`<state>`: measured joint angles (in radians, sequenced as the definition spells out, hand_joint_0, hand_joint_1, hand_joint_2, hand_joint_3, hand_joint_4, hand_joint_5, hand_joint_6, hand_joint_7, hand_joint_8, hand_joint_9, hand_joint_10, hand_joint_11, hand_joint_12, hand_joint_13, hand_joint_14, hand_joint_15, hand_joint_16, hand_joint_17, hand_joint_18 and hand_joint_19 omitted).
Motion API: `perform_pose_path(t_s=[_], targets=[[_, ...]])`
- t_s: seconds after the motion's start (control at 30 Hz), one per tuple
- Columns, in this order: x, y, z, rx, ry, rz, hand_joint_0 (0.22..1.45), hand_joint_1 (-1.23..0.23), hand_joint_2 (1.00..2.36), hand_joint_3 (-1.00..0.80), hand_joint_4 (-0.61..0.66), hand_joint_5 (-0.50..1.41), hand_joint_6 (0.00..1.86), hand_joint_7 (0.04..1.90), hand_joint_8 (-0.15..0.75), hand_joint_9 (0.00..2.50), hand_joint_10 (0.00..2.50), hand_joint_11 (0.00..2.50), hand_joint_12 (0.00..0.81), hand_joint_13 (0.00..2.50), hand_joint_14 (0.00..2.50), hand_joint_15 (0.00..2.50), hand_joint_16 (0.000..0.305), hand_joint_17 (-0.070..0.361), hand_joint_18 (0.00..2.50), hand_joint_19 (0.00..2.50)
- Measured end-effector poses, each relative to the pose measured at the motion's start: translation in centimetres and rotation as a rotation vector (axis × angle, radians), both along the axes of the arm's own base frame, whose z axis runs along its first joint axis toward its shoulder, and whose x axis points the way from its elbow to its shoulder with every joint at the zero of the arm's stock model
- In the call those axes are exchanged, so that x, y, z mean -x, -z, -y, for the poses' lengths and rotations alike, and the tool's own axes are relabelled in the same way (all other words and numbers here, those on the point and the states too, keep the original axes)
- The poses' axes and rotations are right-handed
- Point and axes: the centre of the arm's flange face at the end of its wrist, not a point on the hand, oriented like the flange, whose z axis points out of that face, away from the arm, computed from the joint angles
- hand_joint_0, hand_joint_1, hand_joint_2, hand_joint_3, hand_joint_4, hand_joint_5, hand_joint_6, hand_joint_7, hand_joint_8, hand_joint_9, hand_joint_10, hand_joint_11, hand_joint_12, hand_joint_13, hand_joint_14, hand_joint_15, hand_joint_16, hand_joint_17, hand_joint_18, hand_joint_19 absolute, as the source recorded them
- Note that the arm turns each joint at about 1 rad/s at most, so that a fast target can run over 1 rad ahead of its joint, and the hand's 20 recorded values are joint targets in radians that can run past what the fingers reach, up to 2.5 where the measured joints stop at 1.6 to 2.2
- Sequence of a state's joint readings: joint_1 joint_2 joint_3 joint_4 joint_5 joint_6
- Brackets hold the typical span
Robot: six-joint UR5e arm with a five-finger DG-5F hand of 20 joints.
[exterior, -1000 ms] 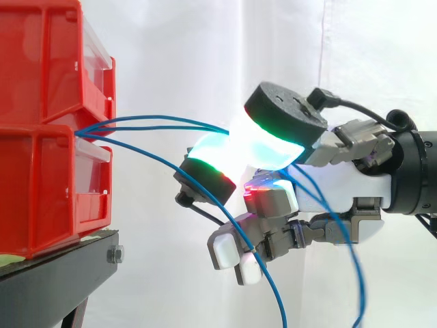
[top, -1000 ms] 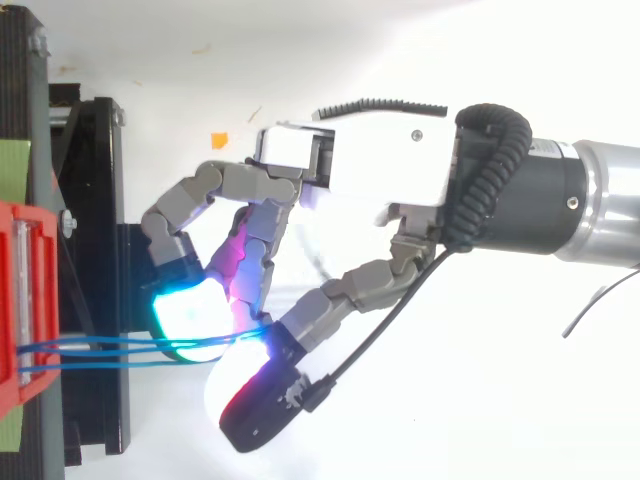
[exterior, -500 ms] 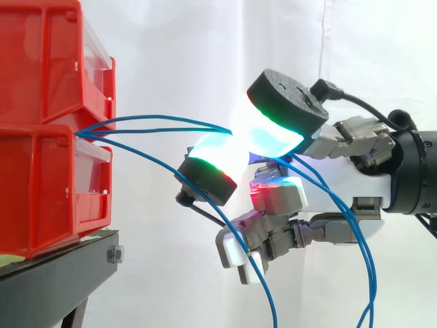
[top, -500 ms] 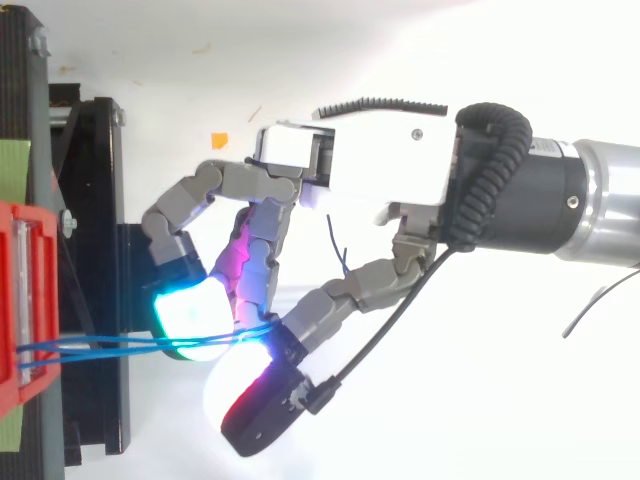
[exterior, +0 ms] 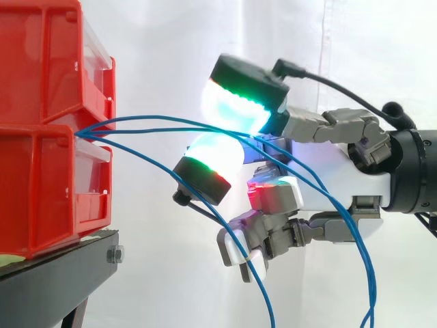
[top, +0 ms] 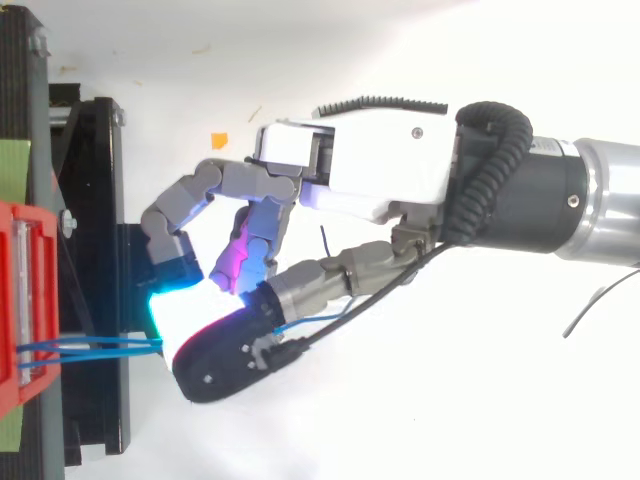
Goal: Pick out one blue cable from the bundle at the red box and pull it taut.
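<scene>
Two stacked red bins [exterior: 41, 130] stand at the left on a black stand [exterior: 54, 273]. Three blue cables [exterior: 157, 123] come out between the bins. The upper two arc right into my hand [exterior: 334, 184] and run between its thumb pad [exterior: 239, 96] above and a glowing fingertip [exterior: 208, 167] below, then hang down in front of the palm. The pads close on them. A third cable [exterior: 205, 205] sags lower and drops under the curled lower fingers. From above, the thumb lies across the fingertip, and the cables [top: 100, 346] stretch from the bin [top: 25, 300] to the hand [top: 370, 170].
A white curtain hangs behind the work. The black stand [top: 100, 200] lies under and beside the hand's fingertips in the top view. A small orange mark [top: 219, 140] sits on the white floor.
The thumb has swung up and towards the bins, now lying over the two upper cables and across the fingertip. The arm and the bins have stayed in place.
</scene>
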<state>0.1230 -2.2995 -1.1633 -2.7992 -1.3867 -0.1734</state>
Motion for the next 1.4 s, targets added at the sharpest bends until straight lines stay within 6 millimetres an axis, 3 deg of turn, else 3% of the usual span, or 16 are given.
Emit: perform_pose_path(t_s=[0.2, 0.33, 0.53, 0.67, 0.83, 1.0, 1.4], targets=[[-0.02, -0.09, 0.07, 0.000, 0.001, -0.001, 0.58, -0.74, 1.01, -0.11, 0.05, -0.10, 0.86, 1.19, 0.287, 1.36, 0.03, 0.70, 0.368, 1.07, 0.02, 0.46, 0.059, 0.132, 0.90, 0.66], [-0.01, -0.10, 0.08, 0.001, -0.003, -0.002, 0.52, -0.65, 1.00, -0.50, 0.06, -0.10, 0.86, 1.16, 0.267, 1.37, 0.03, 0.71, 0.344, 1.06, 0.02, 0.47, 0.053, 0.119, 0.86, 0.69], [0.00, -0.07, 0.16, 0.002, -0.004, -0.004, 0.46, -0.60, 1.00, -0.50, 0.08, -0.10, 0.85, 1.13, 0.287, 1.39, 0.03, 0.70, 0.369, 1.09, 0.02, 0.45, 0.058, 0.131, 0.91, 0.66], [0.01, -0.04, 0.17, 0.002, -0.004, -0.005, 0.46, -0.72, 1.00, -0.50, 0.09, -0.10, 0.85, 1.14, 0.280, 1.37, 0.03, 0.70, 0.365, 1.09, 0.02, 0.46, 0.057, 0.128, 0.90, 0.66], [0.02, -0.06, 0.18, 0.002, -0.004, -0.005, 0.57, -0.84, 1.00, -0.50, 0.05, -0.11, 0.85, 1.17, 0.242, 1.35, 0.03, 0.73, 0.326, 1.05, 0.02, 0.48, 0.049, 0.111, 0.82, 0.70], [0.02, -0.06, 0.18, 0.002, -0.004, -0.005, 0.57, -0.73, 1.01, -0.32, 0.02, -0.10, 0.84, 1.16, 0.234, 1.36, 0.03, 0.72, 0.319, 1.05, 0.02, 0.48, 0.049, 0.111, 0.82, 0.72], [0.03, -0.05, 0.18, 0.002, -0.004, -0.006, 0.58, -0.60, 1.02, -0.14, 0.02, -0.08, 0.77, 1.10, 0.261, 1.37, 0.02, 0.64, 0.353, 1.09, 0.02, 0.46, 0.057, 0.129, 0.90, 0.68]])
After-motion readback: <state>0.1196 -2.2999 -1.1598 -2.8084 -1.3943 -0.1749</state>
